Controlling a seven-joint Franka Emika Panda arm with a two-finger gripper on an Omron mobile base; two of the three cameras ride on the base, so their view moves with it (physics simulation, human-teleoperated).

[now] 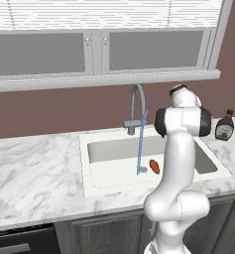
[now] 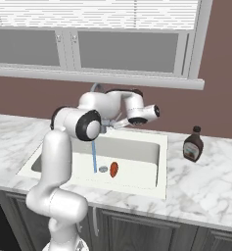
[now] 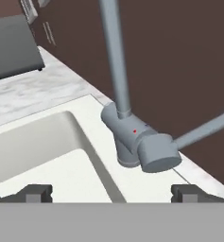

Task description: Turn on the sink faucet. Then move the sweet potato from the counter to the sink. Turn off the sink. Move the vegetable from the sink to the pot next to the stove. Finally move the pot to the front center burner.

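The grey gooseneck sink faucet (image 1: 137,106) stands behind the white sink (image 1: 89,168), and a thin blue stream of water (image 1: 140,149) falls from its spout into the basin. On the basin floor the orange-red sweet potato (image 1: 154,166) lies beside the drain (image 2: 103,169); from the right it shows as the same sweet potato (image 2: 113,169). My gripper (image 2: 115,123) reaches in from the right at the faucet's base. In the hand view the gripper (image 3: 112,194) is open, with the faucet base (image 3: 132,137) and its side lever (image 3: 203,130) just ahead and nothing between the fingertips (image 3: 35,193).
A dark brown bottle (image 1: 224,126) with a dark cap stands on the marble counter (image 1: 34,168) right of the sink. A dark grey appliance (image 3: 14,47) sits on the counter farther along the wall. The window sill runs above the faucet.
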